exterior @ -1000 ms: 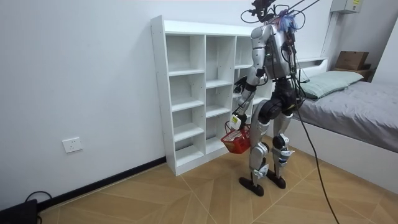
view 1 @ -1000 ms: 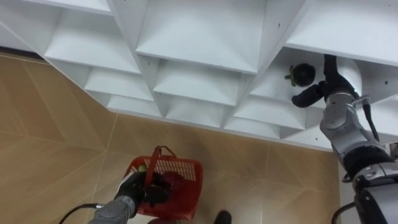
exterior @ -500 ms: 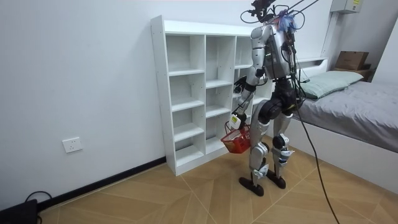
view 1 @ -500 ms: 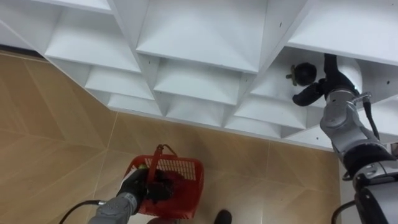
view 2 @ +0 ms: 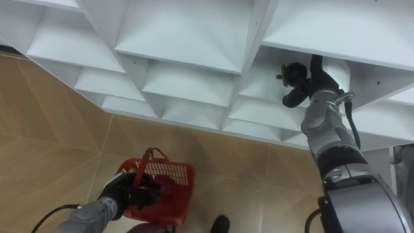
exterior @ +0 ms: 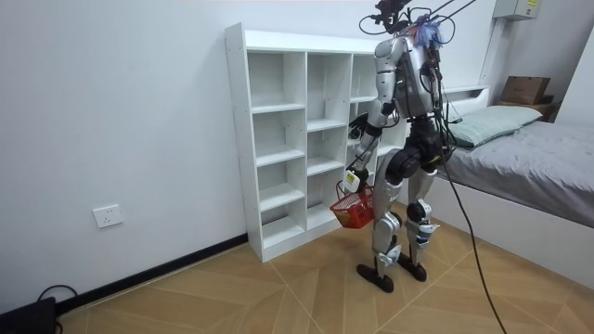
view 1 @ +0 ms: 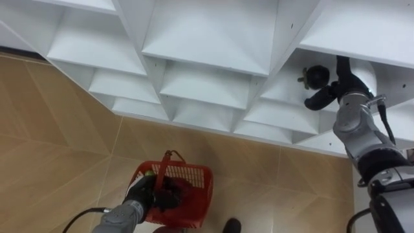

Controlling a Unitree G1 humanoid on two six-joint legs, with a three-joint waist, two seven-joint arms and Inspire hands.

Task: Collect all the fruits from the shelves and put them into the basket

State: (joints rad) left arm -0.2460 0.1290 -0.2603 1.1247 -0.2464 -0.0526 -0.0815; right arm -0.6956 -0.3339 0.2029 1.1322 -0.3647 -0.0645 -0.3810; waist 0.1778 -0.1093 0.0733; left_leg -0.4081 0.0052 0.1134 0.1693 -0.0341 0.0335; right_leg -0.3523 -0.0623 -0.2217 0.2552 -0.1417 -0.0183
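Observation:
A dark round fruit (view 1: 315, 76) with a short stem lies in a cubby of the white closet (view 1: 207, 45), at the upper right. My right hand (view 1: 337, 85) is raised into that cubby just right of the fruit, open, with its fingers pointing up behind the fruit and its thumb (view 1: 318, 99) stretched out below it. Low at the left, my left hand (view 1: 143, 194) is shut on the handle of a red mesh basket (view 1: 191, 184), which hangs over the wood floor with dark fruit and something green in it. In the room view I stand facing the closet (exterior: 278, 139), basket (exterior: 353, 210) at knee height.
The closet's other cubbies (view 1: 194, 81) in view hold nothing. Wood floor (view 1: 58, 142) lies below and to the left. In the room view a bed (exterior: 529, 167) stands close behind me on the room view's right, and a white wall (exterior: 121, 121) runs left of the closet.
The basket has swayed a little in my left hand. The right hand stays beside the fruit in the cubby, almost unmoved.

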